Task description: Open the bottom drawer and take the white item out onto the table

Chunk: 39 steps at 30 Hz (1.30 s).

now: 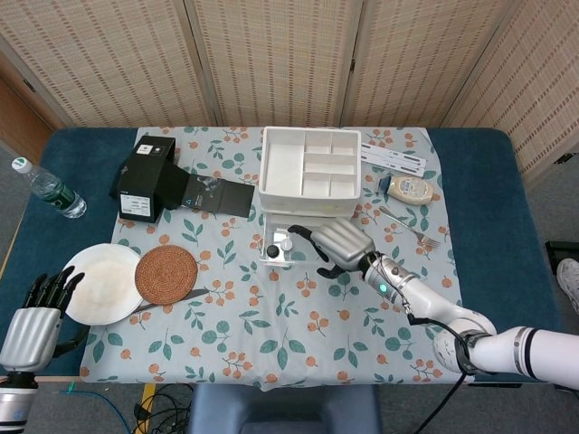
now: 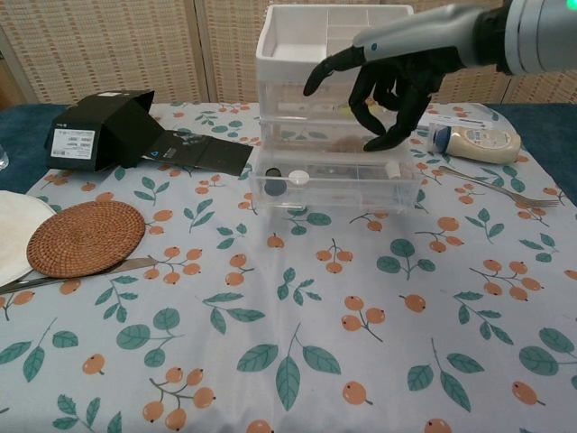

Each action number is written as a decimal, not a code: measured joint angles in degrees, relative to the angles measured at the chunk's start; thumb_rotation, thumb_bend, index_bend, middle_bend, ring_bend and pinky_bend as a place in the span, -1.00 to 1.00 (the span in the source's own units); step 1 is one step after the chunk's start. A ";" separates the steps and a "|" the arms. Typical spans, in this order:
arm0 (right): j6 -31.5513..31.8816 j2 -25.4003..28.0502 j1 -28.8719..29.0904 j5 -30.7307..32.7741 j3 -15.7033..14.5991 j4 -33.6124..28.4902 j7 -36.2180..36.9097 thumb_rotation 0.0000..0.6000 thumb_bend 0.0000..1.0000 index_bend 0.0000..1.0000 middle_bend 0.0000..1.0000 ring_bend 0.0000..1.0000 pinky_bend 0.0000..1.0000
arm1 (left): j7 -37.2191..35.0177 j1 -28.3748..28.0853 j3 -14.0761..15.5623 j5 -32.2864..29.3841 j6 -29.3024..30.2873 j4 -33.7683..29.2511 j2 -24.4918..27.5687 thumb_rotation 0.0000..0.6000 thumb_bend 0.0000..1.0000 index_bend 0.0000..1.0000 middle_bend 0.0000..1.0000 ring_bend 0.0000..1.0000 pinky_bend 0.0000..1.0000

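My left hand (image 1: 32, 318) hung off the table's near-left corner, fingers apart, grasping nothing. The bottom drawer (image 2: 335, 182) stood pulled out, the white item (image 2: 298, 178) lying inside beside a black one. My right hand (image 2: 397, 68) hovered above it, fingers loosely spread, empty.

It looks like a staged test room rather than a home: woven folding screens (image 1: 271, 59) wall off a table (image 1: 488, 181) under a fruit-print cloth (image 2: 297, 361), with loose cables (image 1: 158, 407) on the grey floor.
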 measured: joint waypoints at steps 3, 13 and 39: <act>0.30 -1.42 1.63 0.35 -0.99 2.16 -3.09 1.00 -0.39 -0.69 0.27 0.65 1.00 | -0.20 0.05 -0.02 0.01 0.06 0.12 0.01 1.00 -0.49 -0.80 -0.86 -0.80 -0.87; 1.10 -6.39 6.61 -2.66 -5.18 10.43 -13.23 1.00 -0.39 -0.48 0.33 0.71 1.00 | -0.87 0.39 -0.07 -0.32 0.32 0.74 -0.10 1.00 -0.49 -0.80 -0.86 -0.80 -0.87; 1.07 -18.24 9.55 -13.53 -7.82 26.58 -10.95 1.00 -0.38 -0.35 0.48 0.89 1.00 | -1.68 0.94 -0.32 -0.75 0.67 1.79 -0.31 1.00 -0.49 -0.80 -0.86 -0.80 -0.87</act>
